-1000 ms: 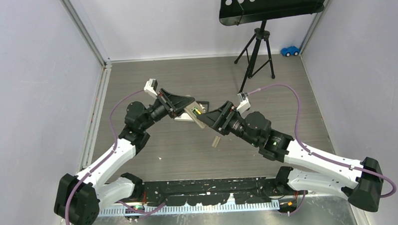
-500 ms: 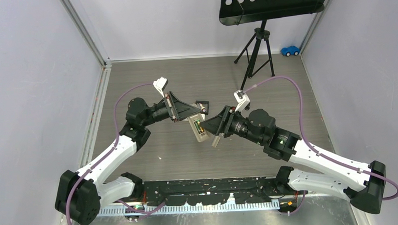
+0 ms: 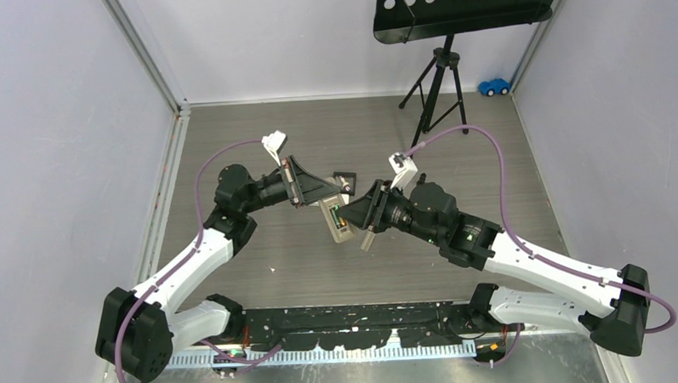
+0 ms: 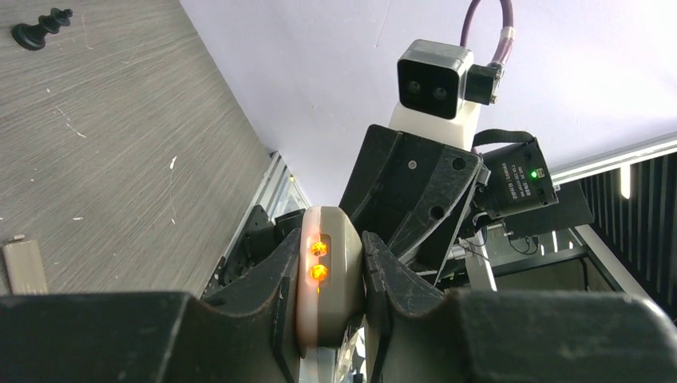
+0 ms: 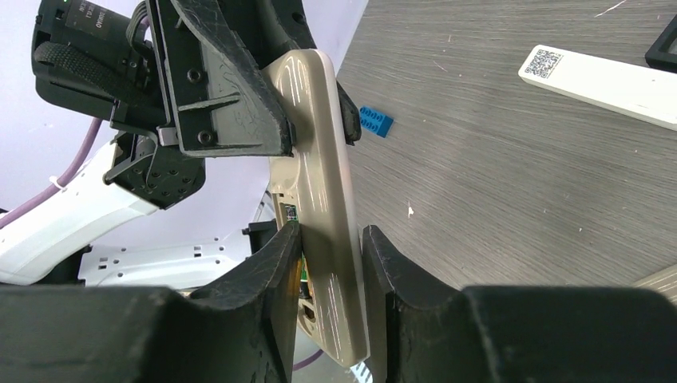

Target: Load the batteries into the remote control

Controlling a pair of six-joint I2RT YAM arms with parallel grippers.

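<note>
The remote control (image 3: 340, 224) hangs in the air between the two arms, its grey-beige back (image 5: 321, 159) showing in the right wrist view. My left gripper (image 3: 321, 197) is shut on its upper end (image 4: 329, 275), where two orange lights glow. My right gripper (image 5: 331, 263) is shut on the lower end, one finger against the opened compartment side and the other against the front. Something green and dark (image 3: 335, 215) shows in the open compartment; I cannot tell whether it is one of the batteries. No loose batteries are in view.
A shorter white remote (image 5: 607, 76) and a blue brick (image 5: 374, 121) lie on the table. A small pale strip (image 3: 367, 240) lies below the grippers. A black peg (image 4: 40, 28) stands far off. A music stand's tripod (image 3: 438, 77) and a blue toy car (image 3: 494, 86) are at the back.
The left arm turned the remote control so its free end points toward the near edge. The right gripper went from wide open to shut on that end.
</note>
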